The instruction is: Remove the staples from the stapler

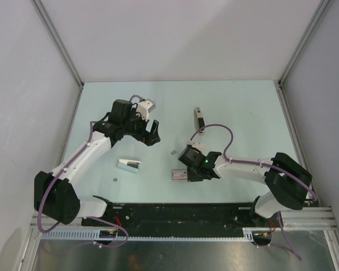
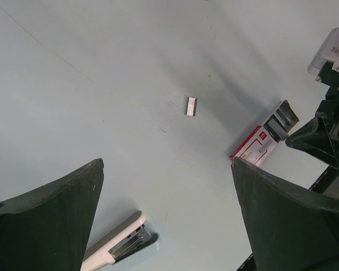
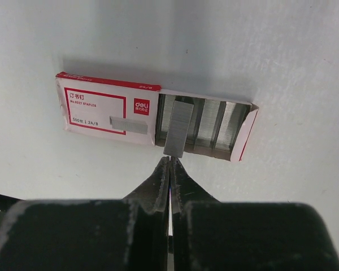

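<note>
The stapler (image 1: 130, 165) lies on the worktop (image 1: 243, 113) left of centre in the overhead view, its length running almost across the frame. It is slim, with a white top arm, a dark grey metal channel under it and a teal edge. In the left wrist view it sits at the bottom edge, slanting up to the right, its lower end hidden. The staples (image 1: 173, 152), a tiny grey metallic block, lie loose near the overhead frame's centre, apart from the stapler.
</note>
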{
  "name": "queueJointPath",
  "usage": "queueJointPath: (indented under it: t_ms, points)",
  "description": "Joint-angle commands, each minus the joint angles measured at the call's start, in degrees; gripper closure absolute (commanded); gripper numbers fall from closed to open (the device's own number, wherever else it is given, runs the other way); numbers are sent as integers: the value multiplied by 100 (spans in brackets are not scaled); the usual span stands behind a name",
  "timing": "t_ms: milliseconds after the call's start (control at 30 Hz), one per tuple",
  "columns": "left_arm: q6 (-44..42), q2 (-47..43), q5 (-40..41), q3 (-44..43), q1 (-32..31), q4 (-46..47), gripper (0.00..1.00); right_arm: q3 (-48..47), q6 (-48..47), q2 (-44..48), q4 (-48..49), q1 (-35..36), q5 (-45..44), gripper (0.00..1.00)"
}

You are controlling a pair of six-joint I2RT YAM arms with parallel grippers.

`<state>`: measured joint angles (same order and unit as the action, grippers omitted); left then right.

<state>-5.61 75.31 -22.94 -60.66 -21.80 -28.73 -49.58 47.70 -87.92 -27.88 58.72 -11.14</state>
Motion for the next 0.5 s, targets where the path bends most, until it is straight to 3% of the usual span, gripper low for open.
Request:
queueJointPath:
  t_ms: [0, 467]
  points:
    - [-281, -206, -241, 25, 12, -10, 1, 1, -79, 112, 106, -34, -193, 100]
    - [-281, -238, -362, 68, -19, -17, 0, 1, -66, 196, 257, -24, -255, 100]
